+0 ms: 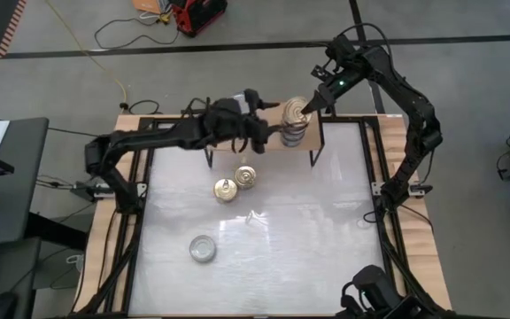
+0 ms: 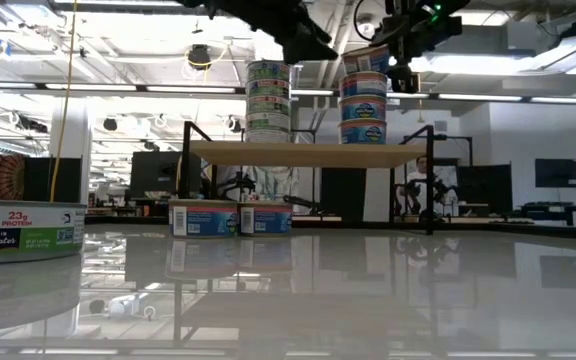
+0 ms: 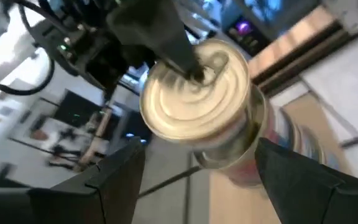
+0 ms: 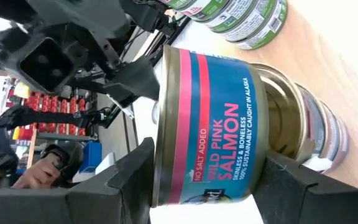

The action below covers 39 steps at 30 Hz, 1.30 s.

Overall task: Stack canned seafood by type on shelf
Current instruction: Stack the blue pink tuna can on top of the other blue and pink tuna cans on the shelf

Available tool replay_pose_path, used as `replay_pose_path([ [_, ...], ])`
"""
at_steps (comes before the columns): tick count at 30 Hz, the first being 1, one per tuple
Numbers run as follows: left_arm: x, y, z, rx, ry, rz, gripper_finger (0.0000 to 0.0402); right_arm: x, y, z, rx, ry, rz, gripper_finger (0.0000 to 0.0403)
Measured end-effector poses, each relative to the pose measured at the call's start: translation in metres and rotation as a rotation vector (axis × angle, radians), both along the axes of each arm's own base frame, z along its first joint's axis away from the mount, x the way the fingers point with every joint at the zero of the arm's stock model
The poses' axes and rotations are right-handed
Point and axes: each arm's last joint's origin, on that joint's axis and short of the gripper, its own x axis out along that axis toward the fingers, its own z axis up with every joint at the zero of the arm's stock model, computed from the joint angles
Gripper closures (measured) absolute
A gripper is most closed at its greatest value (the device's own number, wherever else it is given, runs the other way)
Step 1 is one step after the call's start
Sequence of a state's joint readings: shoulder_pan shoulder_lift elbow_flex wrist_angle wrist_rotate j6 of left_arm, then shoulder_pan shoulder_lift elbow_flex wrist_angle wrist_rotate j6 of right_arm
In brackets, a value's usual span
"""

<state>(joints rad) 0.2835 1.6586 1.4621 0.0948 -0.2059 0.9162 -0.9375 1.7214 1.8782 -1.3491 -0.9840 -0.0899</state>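
The shelf [image 2: 308, 152] bears two stacks of canned seafood: green-labelled tins [image 2: 268, 100] and blue-labelled tins [image 2: 364, 105]. Over the blue stack my right gripper [image 4: 210, 152], also [image 1: 310, 105], is shut on a pink-and-blue salmon tin [image 4: 210, 124] with a gold lid [image 3: 191, 93]. My left gripper [image 3: 199, 149] stands open right beside that tin on the shelf's left side [image 1: 271, 131], its fingers apart and touching nothing. In the high view the left arm hides the green stack. My right gripper pinches the salmon tin top to bottom. One finger lies on the gold lid [image 3: 194, 73] and the other is at the tin's bottom rim [image 4: 267, 163]. The fingers come slanting down from the table's far right. The tin sits tilted [image 2: 366, 58] just over the blue stack; whether it touches the stack, I cannot tell.
Two gold-lidded tins [image 1: 226, 190] [image 1: 246, 177] stand on the table just in front of the shelf. A silver-lidded tin [image 1: 203, 249] stands nearer the front left. The table's right half [image 1: 326, 213] is bare.
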Motion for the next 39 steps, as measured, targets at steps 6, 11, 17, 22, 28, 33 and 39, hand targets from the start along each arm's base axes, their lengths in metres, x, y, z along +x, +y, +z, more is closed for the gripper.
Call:
replay_pose_path([
  [6, 0.012, 0.022, 0.031, -0.157, -0.048, -0.064, 0.0109, -0.003, -0.003, 0.0, -0.015, -0.003, -0.005, 0.0147],
  [11, 0.022, 0.04, 0.041, -0.296, 0.006, -0.061, 0.0109, -0.005, -0.005, 0.0, -0.02, 0.004, -0.018, 0.0147],
  [17, 0.032, 0.049, 0.046, -0.401, 0.025, -0.073, 0.0109, -0.004, -0.004, 0.0, -0.019, 0.007, -0.014, 0.0147],
  [22, 0.029, 0.052, 0.047, -0.44, 0.051, -0.07, 0.0109, -0.003, -0.002, 0.0, -0.007, 0.012, -0.013, 0.0147],
  [28, 0.025, 0.052, 0.047, -0.447, 0.077, -0.079, 0.0109, -0.002, -0.003, 0.0, 0.052, 0.03, -0.061, 0.0147],
  [33, 0.026, 0.051, 0.046, -0.454, 0.092, -0.108, 0.0109, -0.003, -0.003, 0.0, 0.054, 0.033, -0.062, 0.0147],
  [39, 0.025, 0.05, 0.044, -0.457, 0.109, -0.115, 0.0109, -0.003, -0.003, 0.0, 0.071, 0.042, -0.07, 0.0133],
])
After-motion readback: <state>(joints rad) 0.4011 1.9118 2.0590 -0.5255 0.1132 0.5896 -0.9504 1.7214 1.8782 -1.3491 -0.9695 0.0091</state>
